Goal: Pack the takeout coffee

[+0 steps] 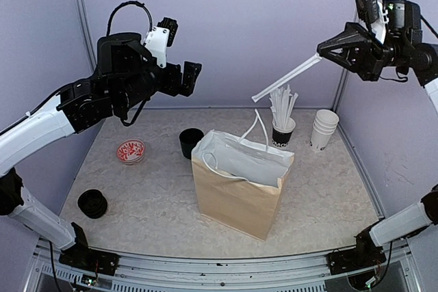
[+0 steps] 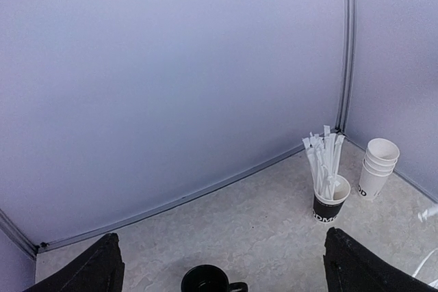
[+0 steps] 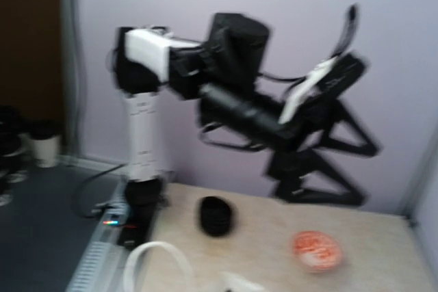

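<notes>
Takeout coffee not to be made out; paper bag (image 1: pixel 236 200) open on the table (image 1: pixel 157 196), a straw held aloft.

The brown kraft bag, white-lined with white cord handles, stands upright between the table's middle and its near edge. Its inside is hidden, so where the coffee is I cannot tell. Above the bag's far side the right gripper (image 1: pixel 321 51) is clamped on a white paper-wrapped straw (image 1: pixel 287 76). Near the far right corner a black-banded cup (image 1: pixel 282 133) of wrapped straws bears white block letters (only "DM" reads), just beside a stack of white cups (image 1: pixel 324 129). A dark mug (image 1: pixel 191 143) sits behind the bag, a red-patterned bowl (image 1: pixel 131 151) toward the left edge. The left gripper (image 1: pixel 188 78) hangs high, fingers wide apart.
</notes>
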Robot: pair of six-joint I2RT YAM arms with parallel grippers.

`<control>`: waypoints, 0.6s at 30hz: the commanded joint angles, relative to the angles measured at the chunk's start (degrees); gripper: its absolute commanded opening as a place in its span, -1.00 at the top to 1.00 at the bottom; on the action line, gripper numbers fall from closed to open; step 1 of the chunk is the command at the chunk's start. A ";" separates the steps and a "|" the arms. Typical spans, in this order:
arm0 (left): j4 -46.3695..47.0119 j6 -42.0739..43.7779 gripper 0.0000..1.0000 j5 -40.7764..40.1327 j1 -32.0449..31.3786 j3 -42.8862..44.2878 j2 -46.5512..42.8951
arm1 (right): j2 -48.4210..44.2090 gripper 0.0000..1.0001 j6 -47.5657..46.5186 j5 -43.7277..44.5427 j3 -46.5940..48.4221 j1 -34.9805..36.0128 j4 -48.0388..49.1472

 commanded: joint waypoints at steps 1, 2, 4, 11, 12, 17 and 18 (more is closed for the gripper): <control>-1.37 1.08 -0.98 -3.83 0.28 -1.60 -1.62 | -1.92 1.00 -2.54 -1.93 -4.91 4.12 -2.81; -1.41 1.30 -0.98 -4.27 0.29 -1.85 -1.83 | -2.36 1.00 -3.85 -1.41 -5.96 5.38 -3.85; -0.87 1.88 -0.98 -5.08 0.33 -2.76 -2.15 | -3.31 1.00 -5.58 -0.53 -8.55 7.89 -4.88; 0.05 1.22 -0.98 -5.45 0.29 -5.82 -2.55 | -3.06 1.00 -7.34 2.10 -12.94 12.18 -5.33; 0.21 1.09 -0.98 -5.43 0.29 -6.20 -2.55 | -2.65 1.00 -7.55 2.55 -12.85 12.64 -5.39; 0.28 0.73 -0.98 -4.92 0.34 -7.10 -2.24 | -0.08 1.00 -7.75 3.72 -10.40 15.15 -6.33; 0.27 0.76 -0.98 -4.95 0.30 -7.17 -2.20 | 0.33 1.00 -7.69 3.99 -9.89 15.69 -6.53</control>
